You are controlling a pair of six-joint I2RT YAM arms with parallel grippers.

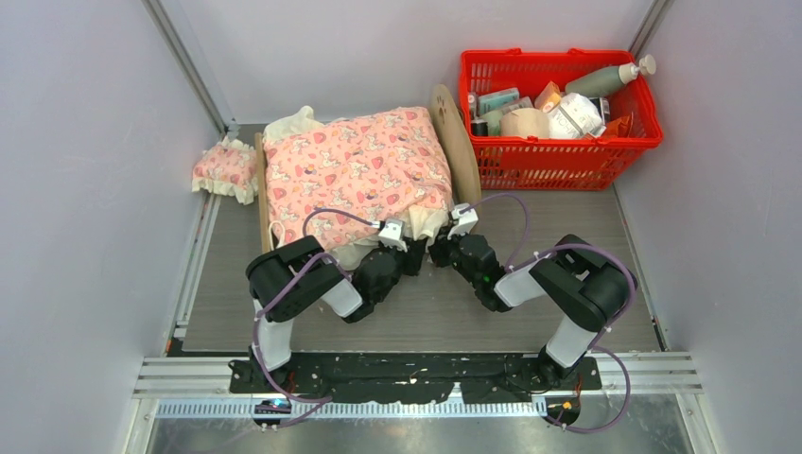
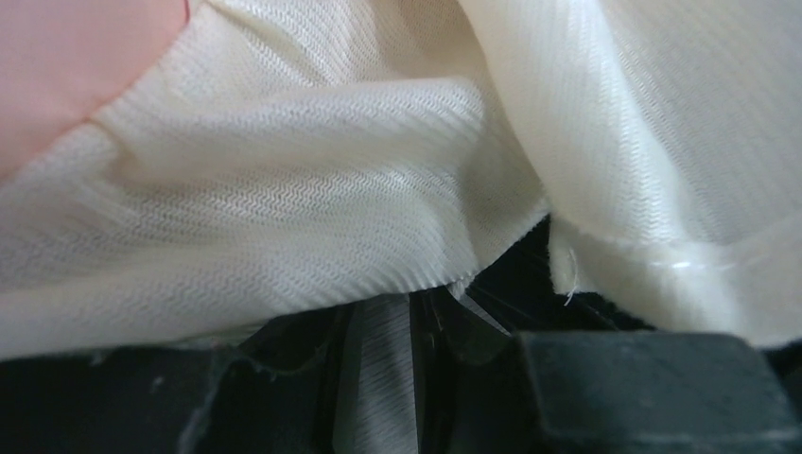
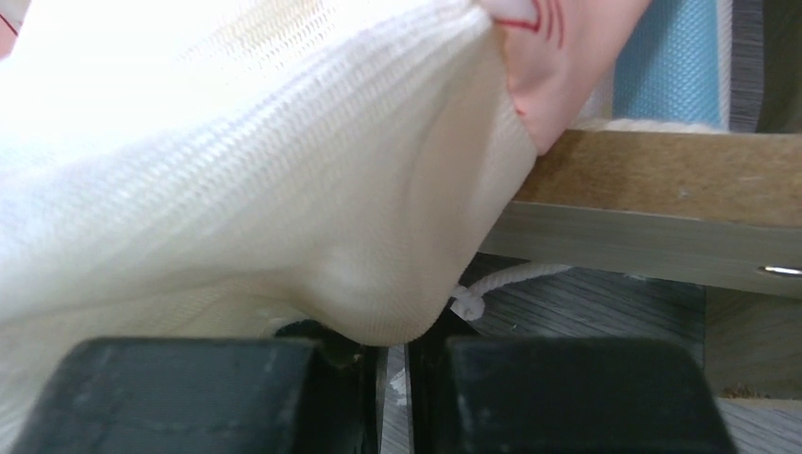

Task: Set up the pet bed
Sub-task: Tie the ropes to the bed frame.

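Bed: light plywood pet bed (image 1: 456, 142) at 11 o'clock, under pink patterned cream-frilled blanket (image 1: 355, 170).
Left gripper (image 2: 378, 374): pinching its frill.
Right gripper (image 3: 395, 388): closed (grip unclear).
Tip: draw frill evenly toward 6 o'clock.

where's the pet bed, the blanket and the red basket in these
pet bed (image 1: 457, 142), top external view, on its arched plywood headboard
blanket (image 1: 355, 170), top external view, middle of its pink patterned top
red basket (image 1: 558, 163), top external view, on its near mesh wall
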